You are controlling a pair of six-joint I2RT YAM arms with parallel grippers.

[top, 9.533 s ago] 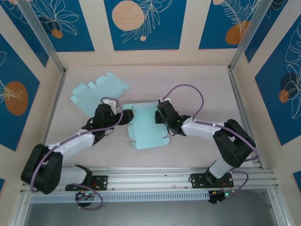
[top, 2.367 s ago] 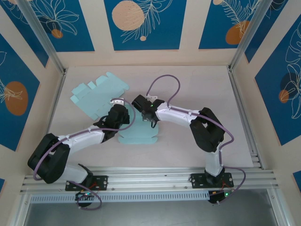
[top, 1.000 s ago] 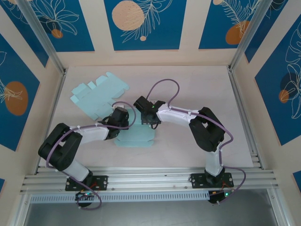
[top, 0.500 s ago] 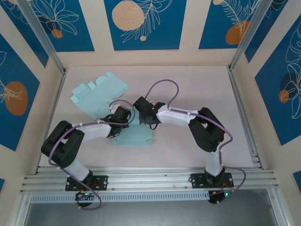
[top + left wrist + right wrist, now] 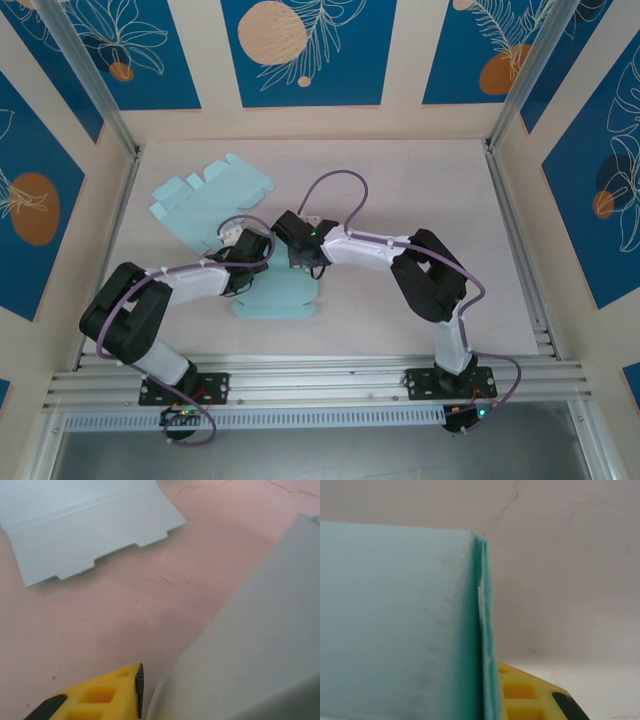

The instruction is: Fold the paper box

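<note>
- Sliding toward 7 o'clock on the counter (image 5: 420,190), the paper box (image 5: 272,298) now lies nearer the arm bases than it did a second ago, its pale teal panels partly under both wrists.
- The right end effector (image 5: 300,262) has travelled toward 9 o'clock with it. It is closed, and its wrist view shows a doubled panel edge standing upright and running down beside its yellow finger, so it appears to pinch that fold.
- The left end effector (image 5: 262,258), just at 9 o'clock of the right one, has clamped and then eased within the last second. Its wrist view gives one yellow fingertip beside a raised panel, so its present state cannot be told.
- The spare flat sheet (image 5: 205,200) at 10 o'clock has not moved.
- Judged from this, one wall is creased up and held; the left side is probably re-gripping, and most folds remain.
</note>
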